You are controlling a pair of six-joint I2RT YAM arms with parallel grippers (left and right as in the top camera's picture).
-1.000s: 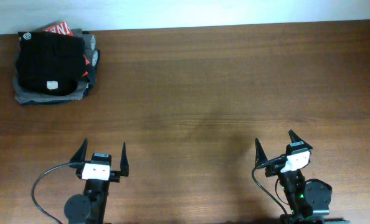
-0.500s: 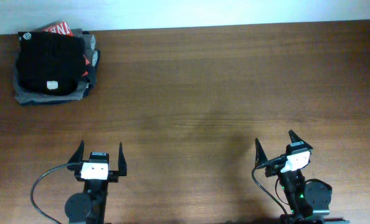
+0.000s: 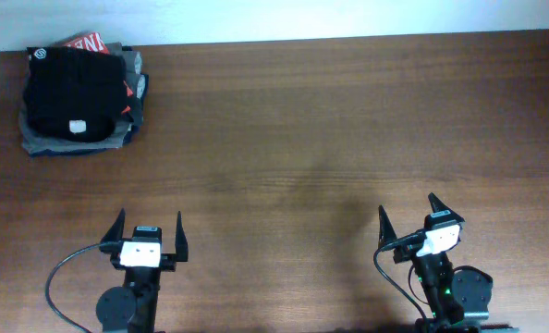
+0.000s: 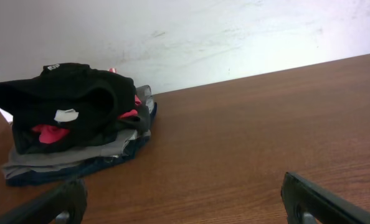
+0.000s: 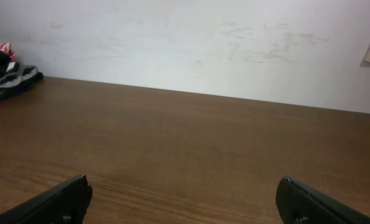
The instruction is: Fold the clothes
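Observation:
The clothes, a black T-shirt (image 3: 71, 92) with a small white label and a white logo, lie bunched on top of a garment pile at the table's far left corner. In the left wrist view the T-shirt (image 4: 66, 99) is far ahead to the left. My left gripper (image 3: 150, 222) hovers near the front edge, open and empty, well apart from the pile. Its two fingers frame bare wood in the left gripper's (image 4: 184, 186) own view. My right gripper (image 3: 407, 211) sits at the front right, open and empty, and the right gripper (image 5: 184, 186) faces bare table.
Under the T-shirt lie a red garment with white lettering (image 3: 88, 42) and folded grey and dark garments (image 3: 76, 143). The wooden table (image 3: 302, 139) ends at a white wall at the back. A black cable (image 3: 67, 268) loops beside the left arm.
My left gripper has barely moved. The right gripper and the pile have not moved.

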